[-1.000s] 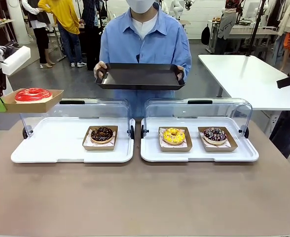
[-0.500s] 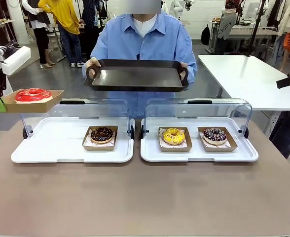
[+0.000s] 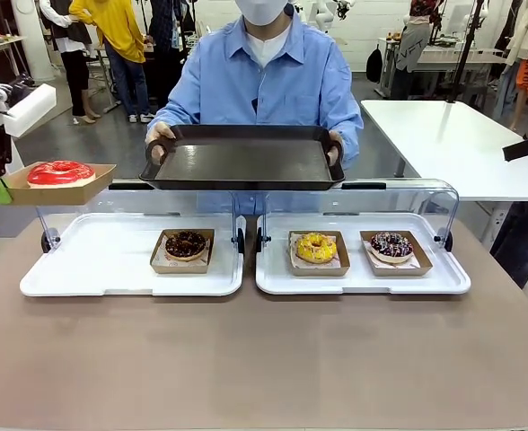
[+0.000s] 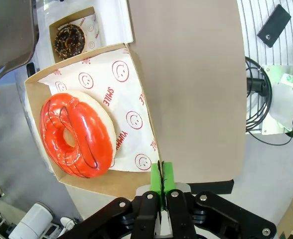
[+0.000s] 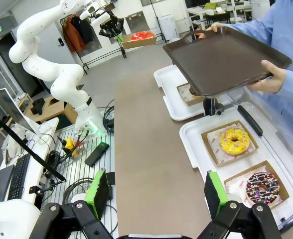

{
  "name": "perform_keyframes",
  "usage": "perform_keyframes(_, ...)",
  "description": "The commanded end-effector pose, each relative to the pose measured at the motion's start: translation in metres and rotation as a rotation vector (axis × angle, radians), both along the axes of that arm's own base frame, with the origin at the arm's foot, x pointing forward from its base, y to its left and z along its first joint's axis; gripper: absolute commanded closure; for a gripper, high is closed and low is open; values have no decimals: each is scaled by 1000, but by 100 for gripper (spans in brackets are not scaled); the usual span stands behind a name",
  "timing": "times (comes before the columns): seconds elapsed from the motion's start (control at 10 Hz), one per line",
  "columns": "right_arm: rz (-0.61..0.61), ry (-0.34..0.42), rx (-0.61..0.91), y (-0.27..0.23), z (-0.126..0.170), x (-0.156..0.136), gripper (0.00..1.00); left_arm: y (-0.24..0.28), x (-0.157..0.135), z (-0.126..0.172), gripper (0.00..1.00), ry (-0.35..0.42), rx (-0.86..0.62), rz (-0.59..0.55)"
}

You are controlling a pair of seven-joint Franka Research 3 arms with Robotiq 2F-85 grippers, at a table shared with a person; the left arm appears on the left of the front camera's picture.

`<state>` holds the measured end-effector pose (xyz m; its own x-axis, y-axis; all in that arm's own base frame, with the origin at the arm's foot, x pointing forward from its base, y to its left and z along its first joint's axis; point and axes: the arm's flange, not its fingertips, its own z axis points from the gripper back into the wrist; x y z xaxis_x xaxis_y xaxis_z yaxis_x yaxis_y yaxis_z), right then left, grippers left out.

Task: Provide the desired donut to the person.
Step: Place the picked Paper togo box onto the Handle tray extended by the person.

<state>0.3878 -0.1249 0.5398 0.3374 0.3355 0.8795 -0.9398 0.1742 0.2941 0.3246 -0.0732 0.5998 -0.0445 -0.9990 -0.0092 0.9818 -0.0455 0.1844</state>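
The red donut (image 4: 76, 134) wears glossy icing in a matt cardboard box (image 4: 101, 185). The dark tray (image 3: 243, 162) looks like smooth plastic.

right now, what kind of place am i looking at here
Probably a robotics lab staged as a donut counter: boxed donuts sit in two white display trays with clear lids, a person holds out a dark serving tray, and a white robot arm stands at the table's end.
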Motion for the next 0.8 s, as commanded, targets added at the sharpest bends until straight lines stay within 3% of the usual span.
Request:
perform_keyframes(0.0, 3, -2, 7, 0, 0, 0, 0, -1, 0, 5, 100, 5, 6, 20)
perform_keyframes(0.3, 3, -2, 7, 0, 0, 0, 0, 0, 0, 0, 99, 0, 0, 0)
perform_keyframes(0.7, 3, -2, 7, 0, 0, 0, 0, -48, -10, 50, 99, -86, 46, -50)
